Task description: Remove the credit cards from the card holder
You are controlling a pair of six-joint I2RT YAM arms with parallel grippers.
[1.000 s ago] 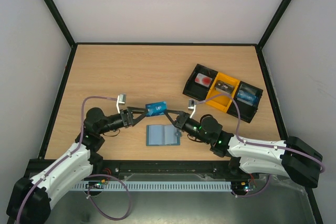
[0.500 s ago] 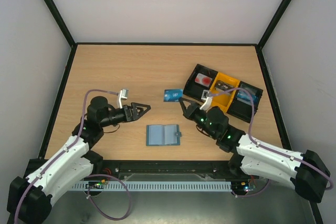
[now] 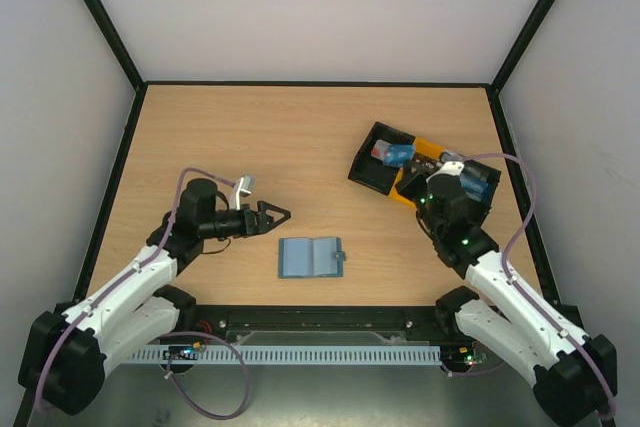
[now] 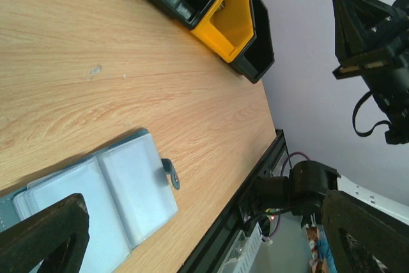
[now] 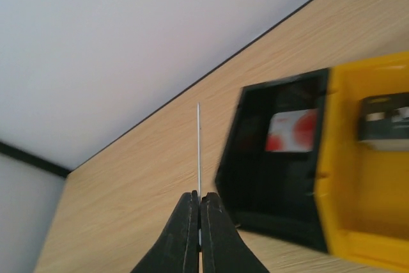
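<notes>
The card holder [image 3: 308, 258] lies open and flat on the table near the front edge, grey-blue, with its little tab [image 4: 170, 174] pointing right; the left wrist view shows it [image 4: 96, 190] low at the left. My left gripper [image 3: 281, 215] hovers just up-left of it, open and empty, its fingers [image 4: 45, 238] wide apart. My right gripper [image 3: 408, 160] is shut on a blue credit card [image 3: 398, 154] over the left black compartment of the tray [image 3: 362, 169]. The right wrist view shows that card [image 5: 199, 151] edge-on between the shut fingers [image 5: 189, 222].
The black-and-yellow tray [image 5: 345, 222] stands at the right rear, angled. A red-and-white card [image 5: 291, 131] lies in its left compartment, a dark card [image 5: 383, 119] in the yellow one, and a bluish item [image 3: 475, 179] in the right one. The table's front rail [image 4: 255, 177] runs close in front of the holder.
The left gripper let go of the blue card and opened wide. The right arm carried the card from above the holder to over the tray's left compartment.
</notes>
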